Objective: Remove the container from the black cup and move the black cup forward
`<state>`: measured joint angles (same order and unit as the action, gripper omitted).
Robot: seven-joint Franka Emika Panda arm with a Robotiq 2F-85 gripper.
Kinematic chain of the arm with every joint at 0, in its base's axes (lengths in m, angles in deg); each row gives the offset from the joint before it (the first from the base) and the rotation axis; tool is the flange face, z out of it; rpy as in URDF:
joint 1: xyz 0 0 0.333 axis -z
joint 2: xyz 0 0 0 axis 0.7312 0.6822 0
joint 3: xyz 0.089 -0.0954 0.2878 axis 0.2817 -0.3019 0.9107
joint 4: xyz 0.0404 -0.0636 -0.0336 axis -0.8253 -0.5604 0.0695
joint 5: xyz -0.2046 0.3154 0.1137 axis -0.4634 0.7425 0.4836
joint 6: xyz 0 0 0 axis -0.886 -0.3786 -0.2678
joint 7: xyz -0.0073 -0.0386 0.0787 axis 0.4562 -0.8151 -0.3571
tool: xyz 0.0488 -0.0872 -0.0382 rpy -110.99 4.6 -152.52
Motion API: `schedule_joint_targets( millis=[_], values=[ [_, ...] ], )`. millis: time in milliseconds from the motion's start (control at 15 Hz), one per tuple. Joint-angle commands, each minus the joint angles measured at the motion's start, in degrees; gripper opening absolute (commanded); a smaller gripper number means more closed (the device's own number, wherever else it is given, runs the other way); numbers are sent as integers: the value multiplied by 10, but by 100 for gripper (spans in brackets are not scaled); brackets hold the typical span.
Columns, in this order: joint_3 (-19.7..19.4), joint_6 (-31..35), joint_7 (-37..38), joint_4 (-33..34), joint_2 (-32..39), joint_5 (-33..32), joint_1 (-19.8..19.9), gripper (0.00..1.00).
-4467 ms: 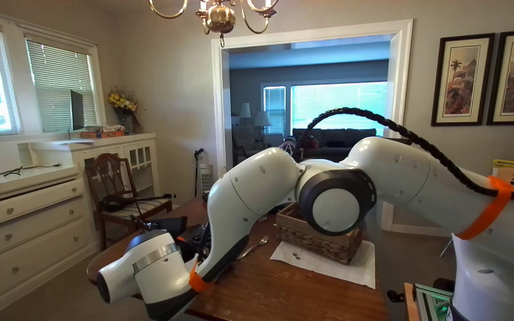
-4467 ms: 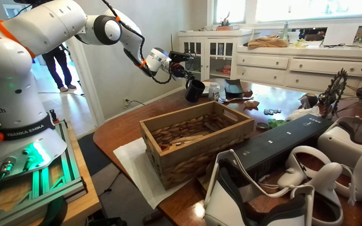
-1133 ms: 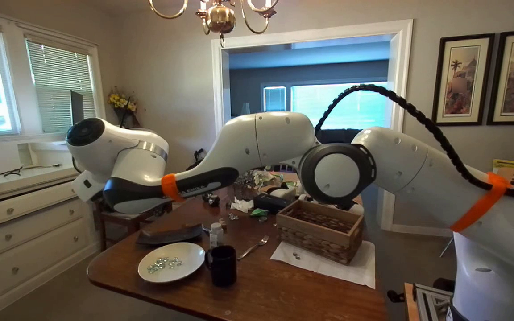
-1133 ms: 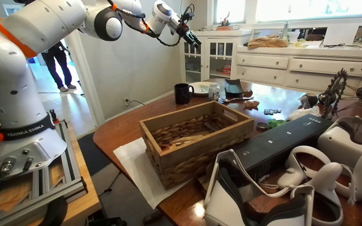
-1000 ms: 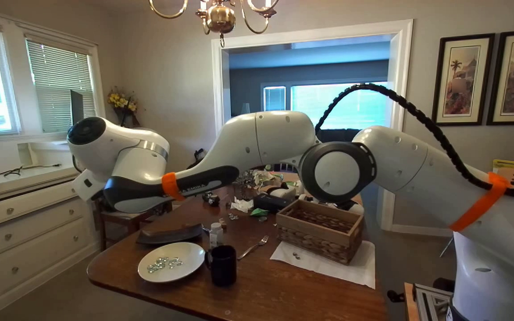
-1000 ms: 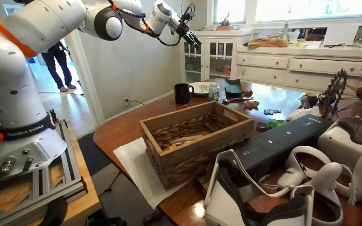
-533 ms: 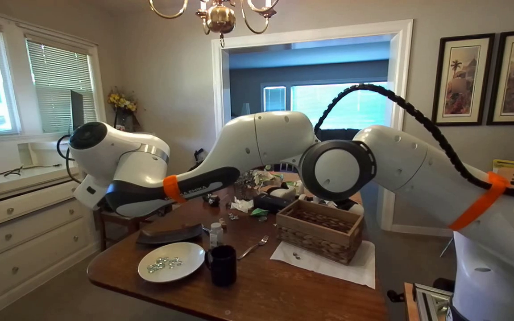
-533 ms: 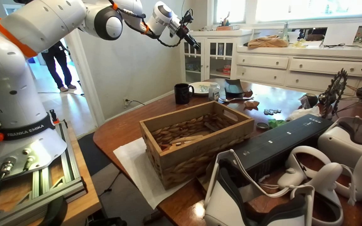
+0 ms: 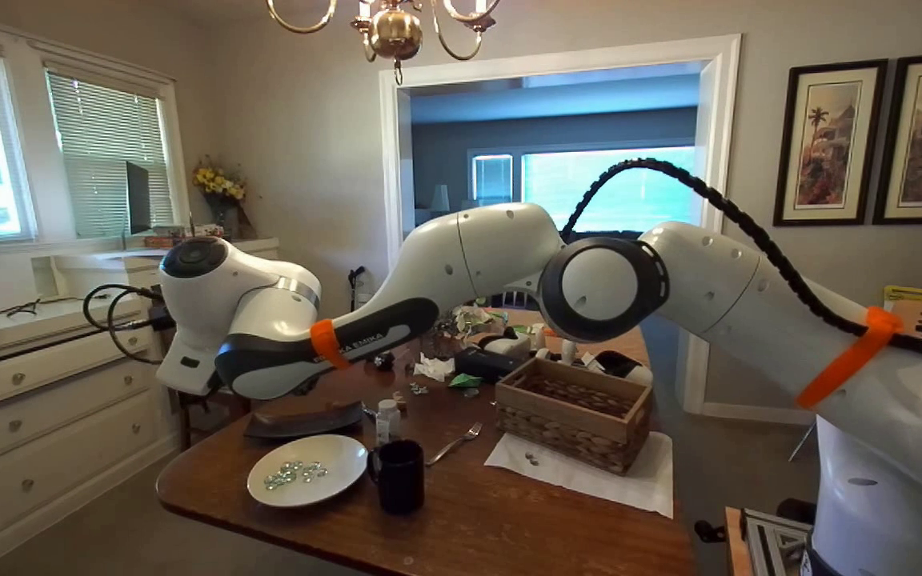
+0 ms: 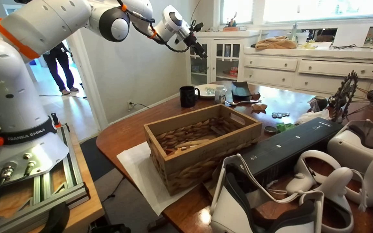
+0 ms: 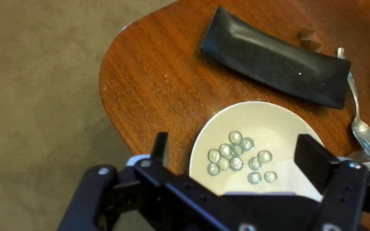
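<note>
The black cup (image 9: pixel 399 478), a mug with a handle, stands upright on the wooden table close to a white plate (image 9: pixel 341 472) of glass pebbles. An exterior view also shows the cup (image 10: pixel 187 96); I cannot see down into it. Which thing is the container I cannot tell; a small bottle with a white cap (image 10: pixel 220 94) stands beside the plate, apart from the cup. My gripper (image 10: pixel 203 55) hangs well above the table, away from the cup. In the wrist view the gripper (image 11: pixel 232 141) is open over the plate, holding nothing. The cup lies outside that view.
A wicker basket (image 10: pixel 202 152) with a wooden rim sits on white paper (image 10: pixel 138 171). Beyond the plate is a curved black dish (image 11: pixel 275 61). A fork (image 9: pixel 454 444) lies beside the cup. A long black box (image 10: pixel 293 142) and white headsets (image 10: pixel 238 207) crowd the basket's far side.
Several seconds ago the cup was tilted at my gripper above the table; it now stands upright on the table, released. Over the last second the gripper has lowered slightly and the wrist has turned.
</note>
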<state>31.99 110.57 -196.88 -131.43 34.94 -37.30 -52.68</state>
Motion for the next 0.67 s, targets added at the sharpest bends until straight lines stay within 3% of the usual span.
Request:
schedule_joint_targets(
  millis=[0, 333, 600],
  values=[
    [6, -54, -33, -40, -15, 12, 6, 100],
    [-5, -138, -24, -43, -1, -1, -12, 100],
    [-5, -132, -17, -36, 3, -1, -11, 100]
  ],
)
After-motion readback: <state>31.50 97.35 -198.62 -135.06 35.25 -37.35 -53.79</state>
